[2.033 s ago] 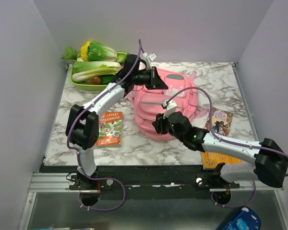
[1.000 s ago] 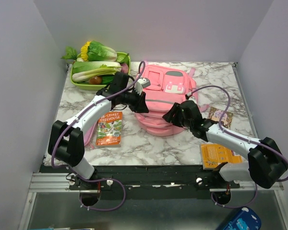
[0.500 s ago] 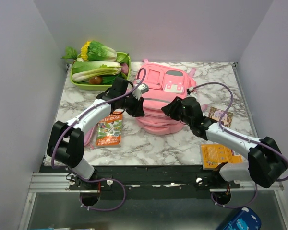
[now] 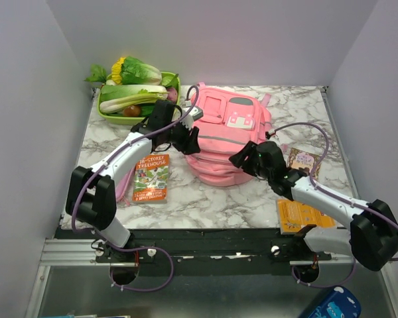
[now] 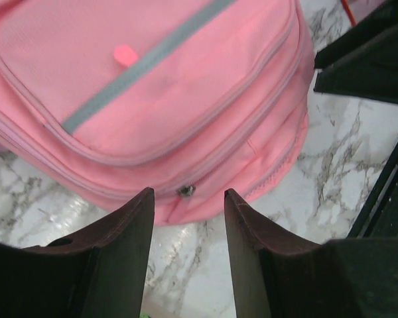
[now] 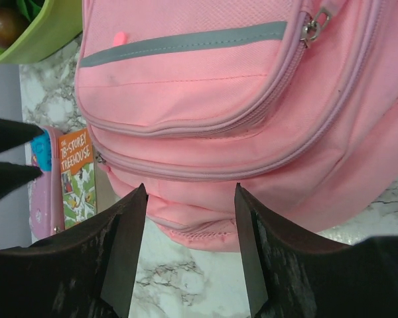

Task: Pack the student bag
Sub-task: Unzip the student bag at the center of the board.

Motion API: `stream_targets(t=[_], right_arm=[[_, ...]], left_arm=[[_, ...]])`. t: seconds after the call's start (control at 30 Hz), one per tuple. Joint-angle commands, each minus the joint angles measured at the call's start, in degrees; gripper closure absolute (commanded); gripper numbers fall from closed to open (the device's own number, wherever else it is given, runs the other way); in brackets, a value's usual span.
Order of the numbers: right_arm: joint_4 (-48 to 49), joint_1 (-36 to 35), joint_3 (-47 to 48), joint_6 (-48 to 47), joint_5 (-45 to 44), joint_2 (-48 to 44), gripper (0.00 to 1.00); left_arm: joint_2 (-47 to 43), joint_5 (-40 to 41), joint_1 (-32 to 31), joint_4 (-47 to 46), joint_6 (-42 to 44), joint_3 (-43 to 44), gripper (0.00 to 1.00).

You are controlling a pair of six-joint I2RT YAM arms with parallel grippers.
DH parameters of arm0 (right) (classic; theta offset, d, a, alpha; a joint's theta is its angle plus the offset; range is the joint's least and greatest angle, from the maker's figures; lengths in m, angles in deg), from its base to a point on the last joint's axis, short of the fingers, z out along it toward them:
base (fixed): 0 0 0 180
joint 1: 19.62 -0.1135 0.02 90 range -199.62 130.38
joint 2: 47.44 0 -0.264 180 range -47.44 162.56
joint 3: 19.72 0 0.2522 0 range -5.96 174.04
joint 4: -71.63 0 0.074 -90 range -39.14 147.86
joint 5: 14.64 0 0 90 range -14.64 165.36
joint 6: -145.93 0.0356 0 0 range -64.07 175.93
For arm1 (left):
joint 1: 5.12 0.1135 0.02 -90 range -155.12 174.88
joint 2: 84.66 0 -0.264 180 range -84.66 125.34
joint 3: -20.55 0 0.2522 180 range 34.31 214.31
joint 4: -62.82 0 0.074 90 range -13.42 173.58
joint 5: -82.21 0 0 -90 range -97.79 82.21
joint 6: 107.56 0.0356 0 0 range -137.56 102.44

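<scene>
The left pincer [image 5: 188, 202] and right pincer [image 6: 189, 199] are hovering, spread and empty, at the student bag [image 4: 222, 136], which is lying zipped, with the treehouse book [image 4: 152, 177] waiting unpacked on the bench [image 4: 205, 199].

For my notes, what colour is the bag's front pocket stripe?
Grey stripe on the student bag; clearest in right wrist view.

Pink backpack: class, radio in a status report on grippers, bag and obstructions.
Left gripper open beside soft pink fabric backpack, left side. Right gripper open at its near-right edge. Visible zips closed. Nothing in the way.
</scene>
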Motion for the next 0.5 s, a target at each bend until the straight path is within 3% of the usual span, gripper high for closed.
stream_targets(t=[0.0, 0.07, 0.33, 0.43, 0.47], right_arm=[[-2.59, 0.95, -1.24, 1.43, -2.05, -2.75, 0.36], [-2.76, 1.3, -1.51, 1.43, -2.23, -3.55, 0.36], [-2.76, 4.9, -2.65, 2.04, -0.03, -6.54, 0.36], [-2.76, 6.04, -3.26, 1.78, 0.58, -7.68, 0.35], [-2.85, 6.39, -3.35, 1.69, 0.67, -7.77, 0.35]], left_arm=[[4.53, -2.29, 0.02, -0.99, 1.55, 9.11, 0.45], [6.65, -4.58, -0.42, 0.76, 2.87, 11.94, 0.36], [13.77, -3.0, -5.08, 10.87, 19.62, 18.97, 0.25], [15.01, -2.21, -6.66, 15.88, 26.31, 20.73, 0.11], [14.92, -1.6, -7.01, 16.41, 27.3, 20.74, 0.01]])
